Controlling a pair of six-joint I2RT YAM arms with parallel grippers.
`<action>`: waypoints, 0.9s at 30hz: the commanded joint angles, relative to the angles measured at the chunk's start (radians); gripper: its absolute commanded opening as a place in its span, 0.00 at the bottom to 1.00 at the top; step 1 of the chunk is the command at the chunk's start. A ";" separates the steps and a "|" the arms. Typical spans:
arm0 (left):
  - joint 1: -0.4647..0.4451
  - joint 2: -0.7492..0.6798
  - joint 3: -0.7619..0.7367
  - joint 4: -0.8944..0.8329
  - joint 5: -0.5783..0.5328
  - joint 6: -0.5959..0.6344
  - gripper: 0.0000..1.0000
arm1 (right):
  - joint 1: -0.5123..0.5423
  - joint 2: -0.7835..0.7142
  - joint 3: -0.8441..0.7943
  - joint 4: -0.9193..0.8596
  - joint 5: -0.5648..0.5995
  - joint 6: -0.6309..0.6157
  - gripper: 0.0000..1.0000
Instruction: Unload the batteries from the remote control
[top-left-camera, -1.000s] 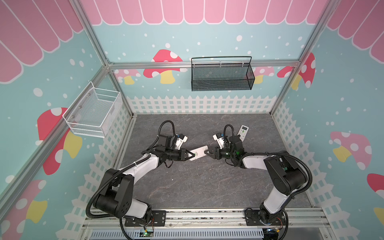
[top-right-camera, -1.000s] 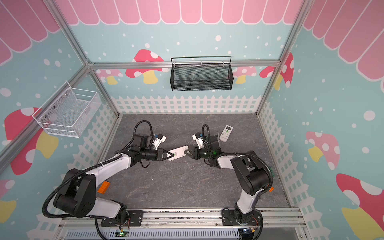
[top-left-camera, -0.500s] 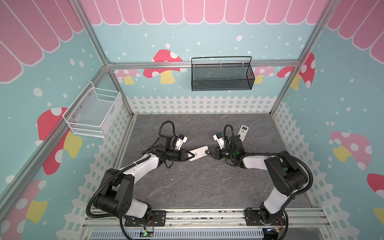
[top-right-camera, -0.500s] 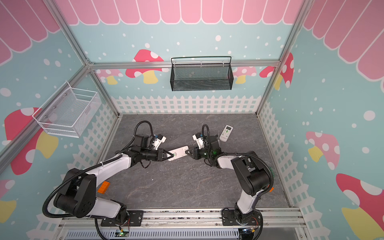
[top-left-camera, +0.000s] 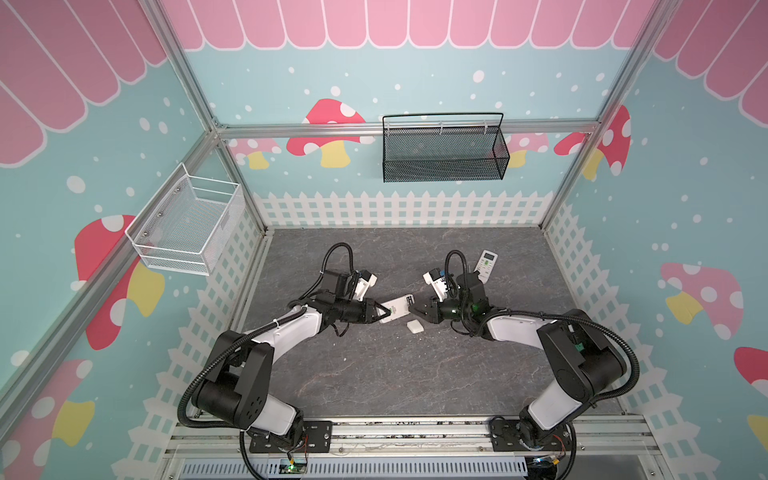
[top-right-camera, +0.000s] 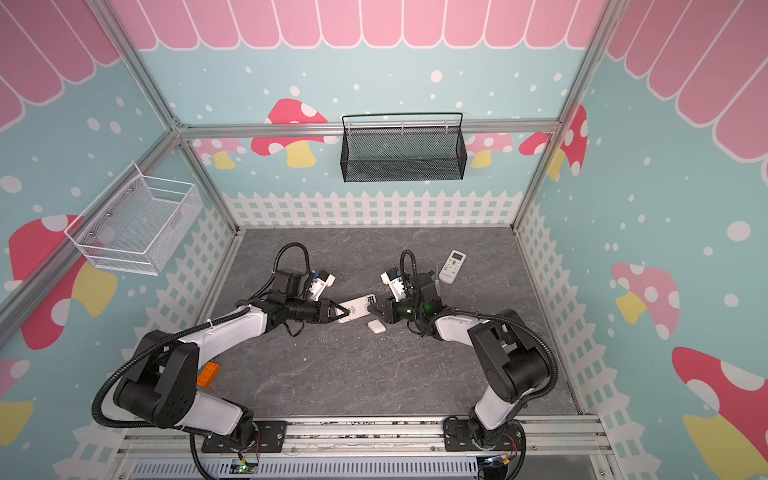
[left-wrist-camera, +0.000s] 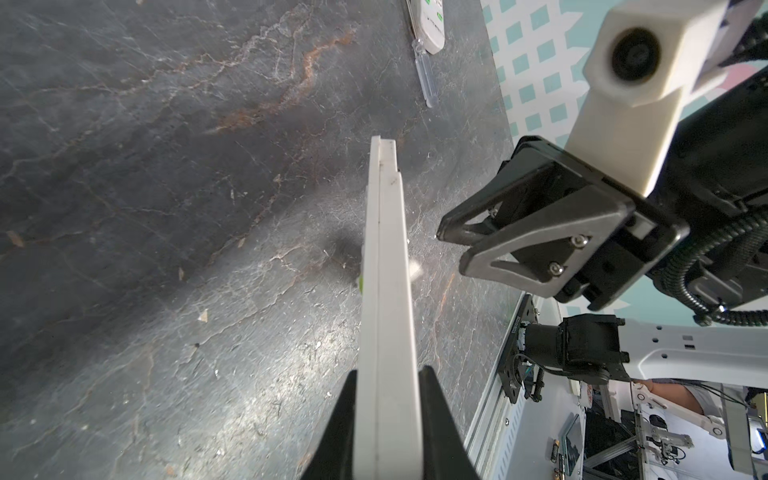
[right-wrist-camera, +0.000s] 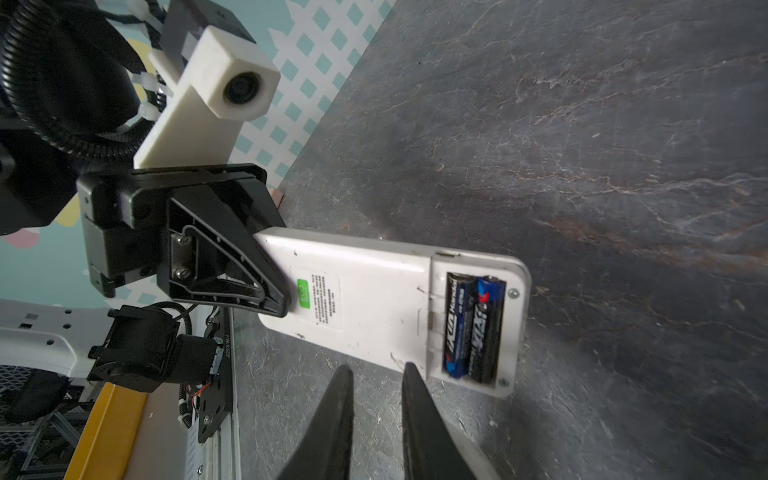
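My left gripper (top-left-camera: 380, 311) (left-wrist-camera: 386, 374) is shut on one end of a white remote control (top-left-camera: 397, 309) (right-wrist-camera: 365, 299) and holds it on edge above the table. In the right wrist view its back faces me. The compartment at the free end stands uncovered, with two black-and-blue batteries (right-wrist-camera: 473, 328) side by side inside. My right gripper (top-left-camera: 413, 311) (right-wrist-camera: 377, 368) hovers just off that end. A narrow gap shows between its fingers, with nothing in it. A small white cover (top-left-camera: 414, 327) (top-right-camera: 376, 326) lies on the table below it.
A second white remote (top-left-camera: 485, 264) (top-right-camera: 452, 266) lies at the back right, with a clear-handled screwdriver (left-wrist-camera: 424, 72) beside it. A black mesh basket (top-left-camera: 442, 151) hangs on the back wall and a white wire basket (top-left-camera: 187, 226) on the left wall. An orange block (top-right-camera: 208, 374) shows by the left arm.
The right gripper's fingers have drawn closer together beside the remote's end. The left gripper and the remote have stayed where they were.
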 joint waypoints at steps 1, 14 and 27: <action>-0.004 0.005 0.029 0.033 -0.004 -0.011 0.00 | 0.011 -0.009 -0.015 0.010 -0.015 0.004 0.23; -0.007 0.014 0.065 -0.037 -0.085 0.024 0.00 | 0.012 -0.100 -0.038 -0.115 0.083 -0.044 0.20; -0.003 0.044 0.076 -0.062 -0.147 0.004 0.00 | 0.154 -0.150 0.029 -0.634 0.462 -0.043 0.33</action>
